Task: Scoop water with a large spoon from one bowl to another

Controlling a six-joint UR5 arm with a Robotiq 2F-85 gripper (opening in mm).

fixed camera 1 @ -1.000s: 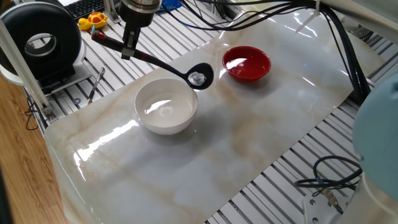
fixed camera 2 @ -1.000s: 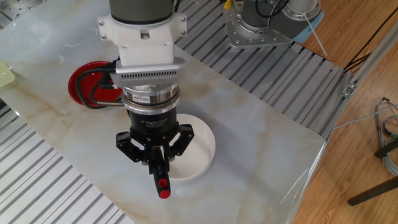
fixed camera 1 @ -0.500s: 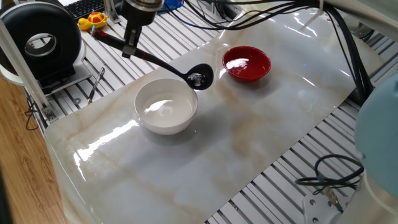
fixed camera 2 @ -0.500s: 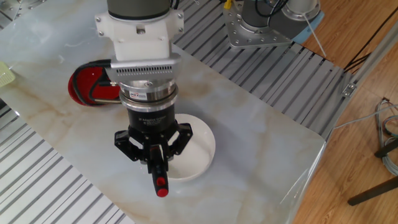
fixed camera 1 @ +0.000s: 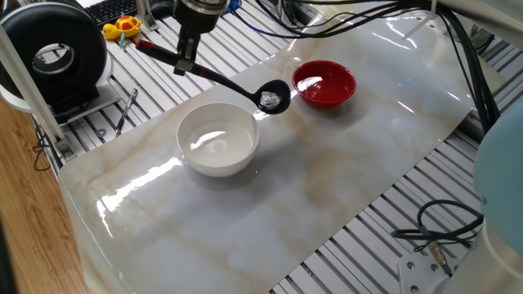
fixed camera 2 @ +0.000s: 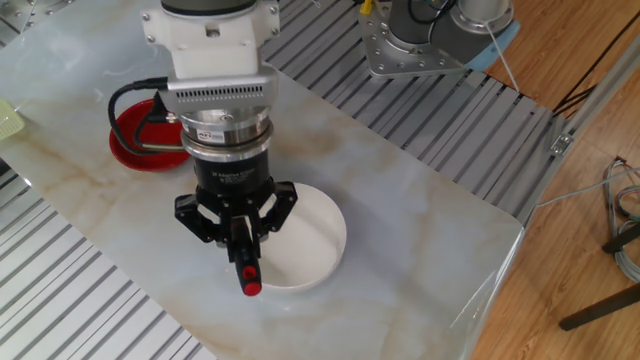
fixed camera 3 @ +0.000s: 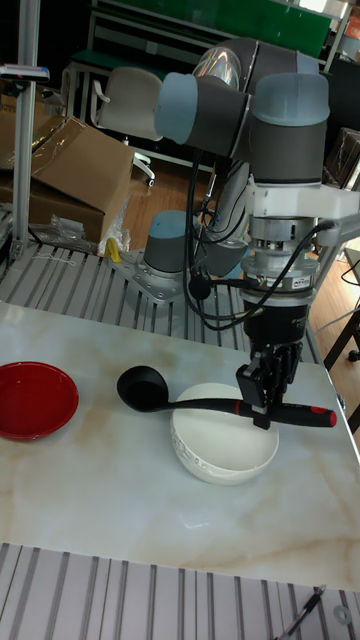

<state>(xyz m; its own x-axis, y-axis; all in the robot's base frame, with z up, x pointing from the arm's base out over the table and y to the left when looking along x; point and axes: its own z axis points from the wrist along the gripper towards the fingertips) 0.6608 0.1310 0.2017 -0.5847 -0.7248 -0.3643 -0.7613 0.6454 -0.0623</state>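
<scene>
gripper (fixed camera 3: pixel 262 402) clenched on ladle (fixed camera 1: pixel 237 85) handle, water (fixed camera 1: pixel 270 100) glint in scoop only in one fixed view, white bowl (fixed camera 1: pixel 217 139) w/ water, red bowl (fixed camera 1: pixel 324 83) glossy inside

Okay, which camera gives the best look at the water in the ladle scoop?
One fixed view: it looks down into the scoop, where the water glints. The tall fixed view shows the scoop's dark inside but no clear glint; the other fixed view hides it behind the arm.

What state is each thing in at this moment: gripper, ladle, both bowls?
Two-finger gripper: shut on the ladle's handle.
Black ladle with red-tipped handle: held level above the table, water glinting in its scoop, between the bowls.
Large white round bowl: upright, holding water.
Small red round bowl: upright, glossy inside.
</scene>
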